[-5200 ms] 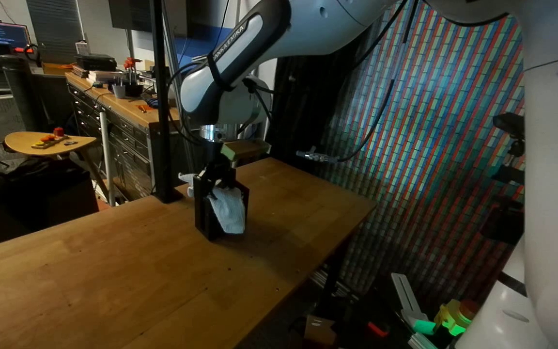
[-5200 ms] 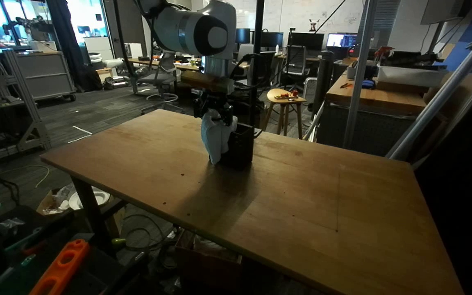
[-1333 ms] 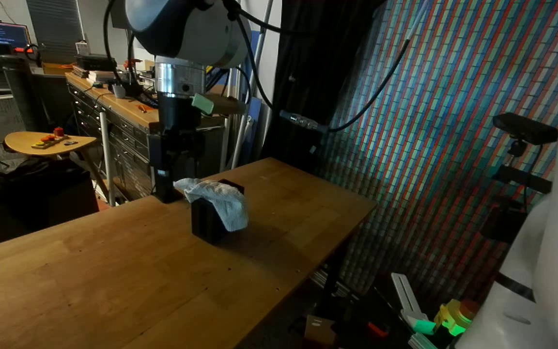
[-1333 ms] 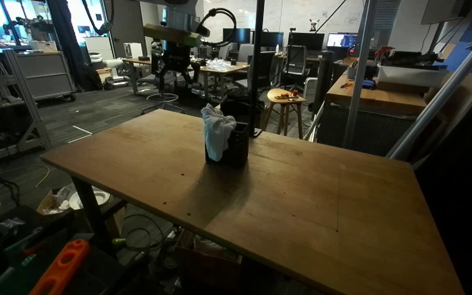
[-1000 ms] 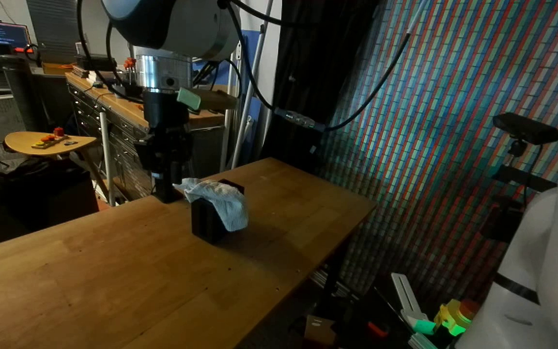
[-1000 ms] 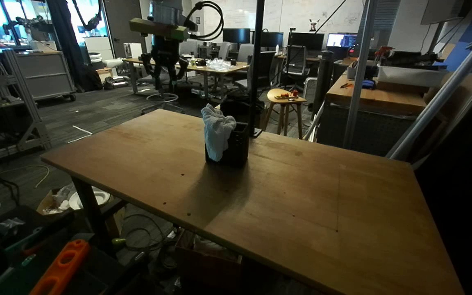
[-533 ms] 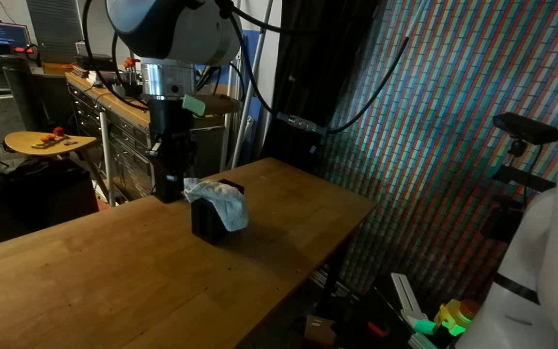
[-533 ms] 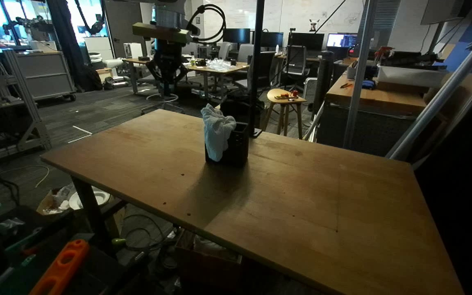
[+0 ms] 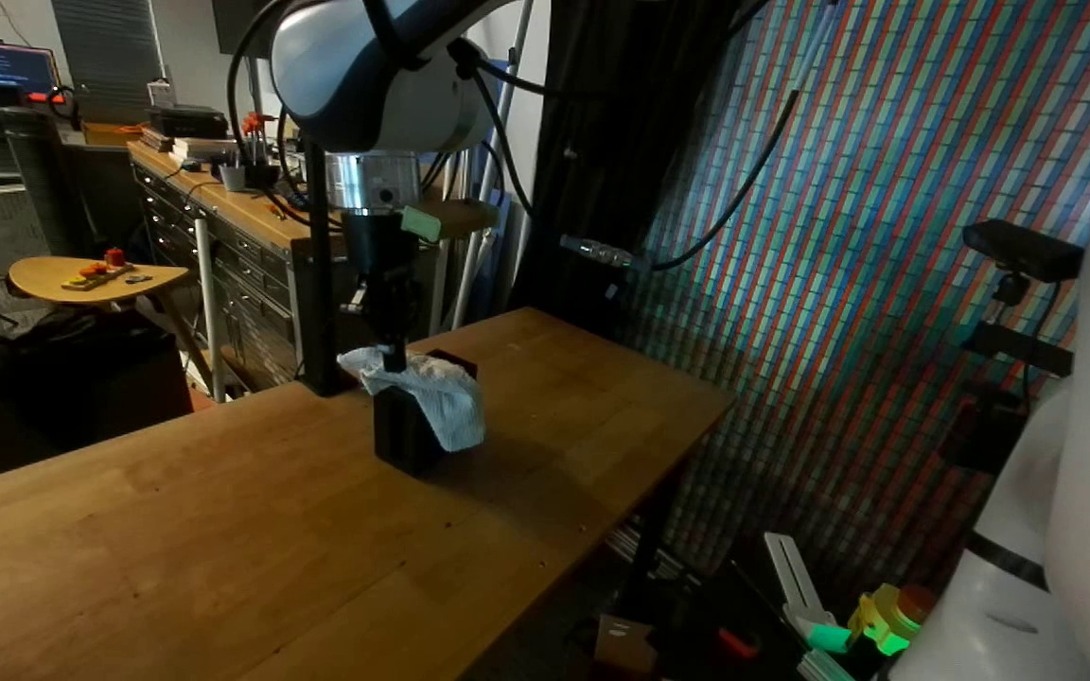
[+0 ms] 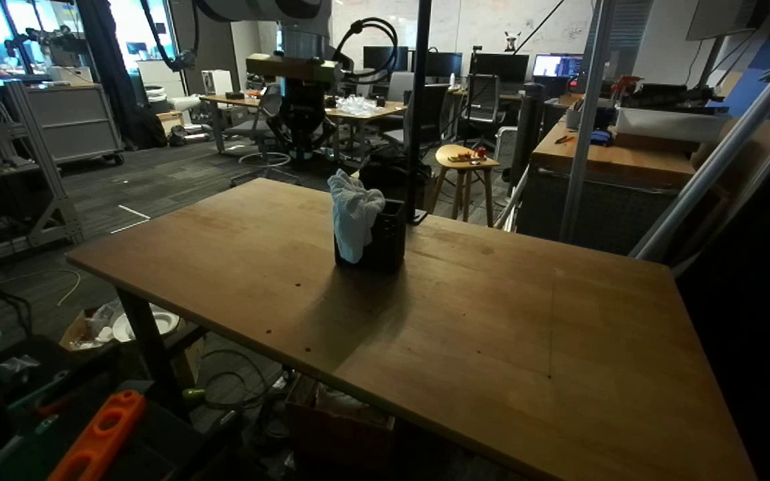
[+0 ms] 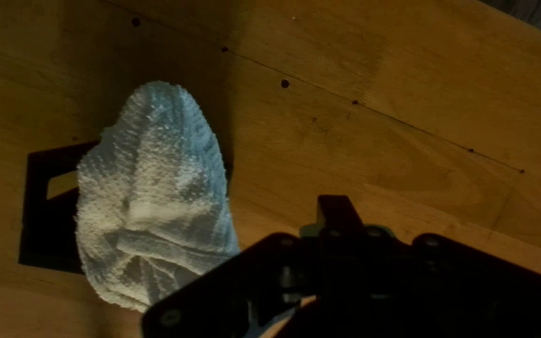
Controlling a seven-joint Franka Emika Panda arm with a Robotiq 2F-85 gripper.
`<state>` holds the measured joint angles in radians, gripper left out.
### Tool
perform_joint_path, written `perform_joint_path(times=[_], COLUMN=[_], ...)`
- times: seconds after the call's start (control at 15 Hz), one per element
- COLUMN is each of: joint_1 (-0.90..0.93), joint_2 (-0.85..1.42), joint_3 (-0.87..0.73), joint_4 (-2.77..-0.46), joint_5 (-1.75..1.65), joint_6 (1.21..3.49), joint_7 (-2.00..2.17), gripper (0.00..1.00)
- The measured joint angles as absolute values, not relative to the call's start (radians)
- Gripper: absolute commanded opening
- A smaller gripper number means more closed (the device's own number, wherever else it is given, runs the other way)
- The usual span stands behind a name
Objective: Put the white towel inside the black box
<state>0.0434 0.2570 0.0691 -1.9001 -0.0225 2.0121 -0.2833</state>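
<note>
1. Plainly, the wooden tabletop (image 10: 525, 321) bears our work.
2. Our white towel (image 11: 155, 188) drapes across the opening of the upright black box (image 10: 388, 244), one end outside — likely too bulky to drop in.
3. We hold the gripper (image 11: 338, 209) closed, empty — perhaps for tucking.

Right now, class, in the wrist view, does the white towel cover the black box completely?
No, part of the black box shows uncovered beside the white towel.

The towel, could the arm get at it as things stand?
Probably yes: the towel drapes over part of the box, its top uncovered, and nothing visible stands between it and the gripper. The jaws are shut, though, so would likely need opening first.
</note>
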Motion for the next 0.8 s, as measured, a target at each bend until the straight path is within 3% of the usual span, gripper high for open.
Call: perform_joint_path(times=[0.8], joint_1=[0.001], joint_2=[0.369], joint_3=[0.064], joint_4=[-1.797], joint_5=[-0.017], joint_6=[2.042], joint_7=[-0.351], gripper=[0.0])
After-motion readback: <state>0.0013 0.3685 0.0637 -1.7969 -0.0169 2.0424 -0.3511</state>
